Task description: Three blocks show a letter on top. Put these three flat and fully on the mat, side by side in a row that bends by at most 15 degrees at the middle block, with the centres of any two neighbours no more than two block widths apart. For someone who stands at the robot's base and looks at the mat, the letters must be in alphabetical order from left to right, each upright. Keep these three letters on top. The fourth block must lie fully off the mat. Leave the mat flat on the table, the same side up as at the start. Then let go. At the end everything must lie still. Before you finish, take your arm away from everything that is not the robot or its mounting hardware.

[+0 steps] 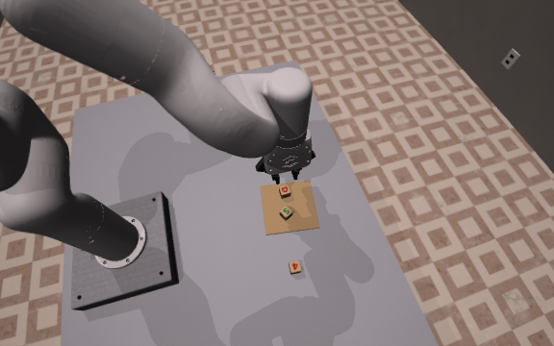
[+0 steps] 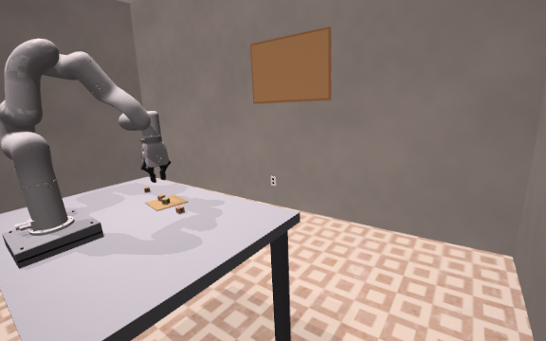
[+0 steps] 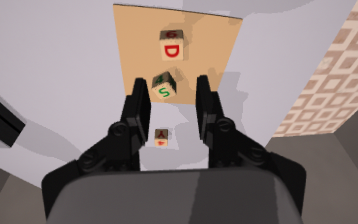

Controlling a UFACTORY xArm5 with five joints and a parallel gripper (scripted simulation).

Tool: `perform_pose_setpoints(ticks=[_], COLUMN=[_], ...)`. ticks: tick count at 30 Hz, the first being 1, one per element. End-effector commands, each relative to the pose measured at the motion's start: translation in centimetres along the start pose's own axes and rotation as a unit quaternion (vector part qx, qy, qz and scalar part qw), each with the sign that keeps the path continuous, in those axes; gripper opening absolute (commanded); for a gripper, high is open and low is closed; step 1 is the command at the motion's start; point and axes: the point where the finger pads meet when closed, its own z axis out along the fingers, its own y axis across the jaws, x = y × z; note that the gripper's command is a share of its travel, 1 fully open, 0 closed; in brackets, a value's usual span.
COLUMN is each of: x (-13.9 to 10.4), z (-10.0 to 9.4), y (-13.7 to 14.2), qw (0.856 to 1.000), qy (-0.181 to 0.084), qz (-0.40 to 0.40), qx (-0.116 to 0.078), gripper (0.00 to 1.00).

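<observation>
The tan mat (image 1: 271, 224) (image 2: 156, 206) (image 3: 130, 30) lies flat on the table. The block with red D on top (image 1: 285, 191) (image 2: 160, 197) (image 3: 172, 51) sits on it toward the far-left side seen from the base. The block with green S on top (image 1: 286, 211) (image 2: 166, 201) (image 3: 164, 91) sits beside it with a small gap, turned askew to D. The block with red 4 on top (image 1: 295, 266) (image 2: 180, 209) (image 3: 161, 142) lies off the mat, beyond S. Another block (image 2: 147, 189) lies off the mat on D's side; its top is unreadable. My gripper (image 1: 287, 180) (image 2: 158, 180) (image 3: 172, 90) is partly open, empty, and raised.
The grey table (image 1: 219, 269) (image 2: 126, 284) surrounds the mat. The robot's base plate (image 1: 152, 271) (image 2: 14, 242) stands on it. In the top view, the arm and gripper hide the table beyond D. The table edge lies past the mat, away from the base.
</observation>
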Motion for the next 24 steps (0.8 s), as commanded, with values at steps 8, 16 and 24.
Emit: perform_pose_setpoints(ticks=[8, 16, 24], x=[0.01, 0.01, -0.11], z=[-0.17, -0.17, 0.16], y=[0.11, 0.11, 0.06], qw=[1.000, 1.000, 1.000], qy=[0.000, 0.000, 0.000], qz=[0.000, 0.000, -0.003], qx=[-0.002, -0.002, -0.002], gripper=[1.00, 1.00, 1.00])
